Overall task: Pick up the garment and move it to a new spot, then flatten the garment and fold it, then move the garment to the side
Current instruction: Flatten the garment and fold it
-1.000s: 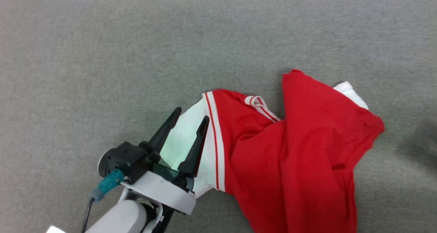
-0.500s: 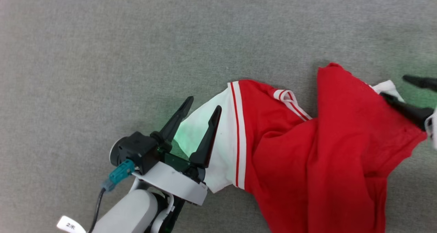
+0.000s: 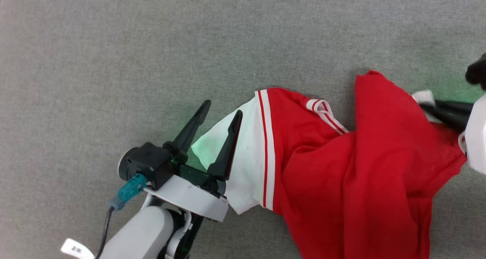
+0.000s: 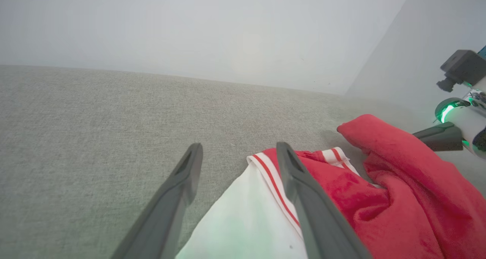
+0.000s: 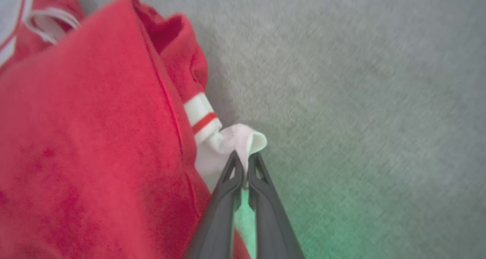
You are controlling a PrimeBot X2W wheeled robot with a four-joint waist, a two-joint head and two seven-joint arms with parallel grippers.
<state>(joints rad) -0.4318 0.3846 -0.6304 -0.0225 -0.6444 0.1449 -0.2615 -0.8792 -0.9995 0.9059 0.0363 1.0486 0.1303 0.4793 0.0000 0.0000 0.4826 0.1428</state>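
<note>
Left of the garment, a white tag reads "2米".

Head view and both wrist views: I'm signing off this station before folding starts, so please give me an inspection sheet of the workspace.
Surface: grey woven covering, bare around the shirt.
Job's things: garment lies crumpled, not flattened.
Clutter: nothing seen.
Grippers: left gripper open, astride the edge of one white sleeve; right gripper pinched on the other white sleeve.
Cables: black cable with teal connector at the left wrist.
Surroundings: pale wall beyond the surface.
</note>
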